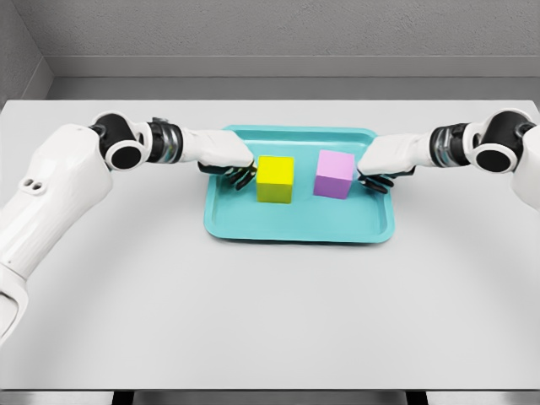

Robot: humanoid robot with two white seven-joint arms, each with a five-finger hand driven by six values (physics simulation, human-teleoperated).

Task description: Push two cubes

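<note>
You are looking down at a white table (270, 321) with a teal tray (299, 229) near the middle of it. Two blocks sit inside the tray. The yellow block (276, 178) is on the left side, and the purple block (335, 174) is on the right side. There is a small gap between them, so they do not touch. The purple block is turned a little, and the yellow one sits straighter.

Your left hand (228, 160) comes in from the left and reaches over the left edge of the tray. Its dark fingers (239, 175) are bent down and held close together. They hold nothing. The fingers are just beside the left face of the yellow block, but you cannot tell if they touch it.

Your right hand (384, 164) comes in from the right and reaches over the right edge of the tray. Its fingers are also bent down and close together, with nothing in them. They are just beside the right face of the purple block, and you cannot tell if they touch it either.

Both blocks stand flat on the tray floor, between your two hands.
</note>
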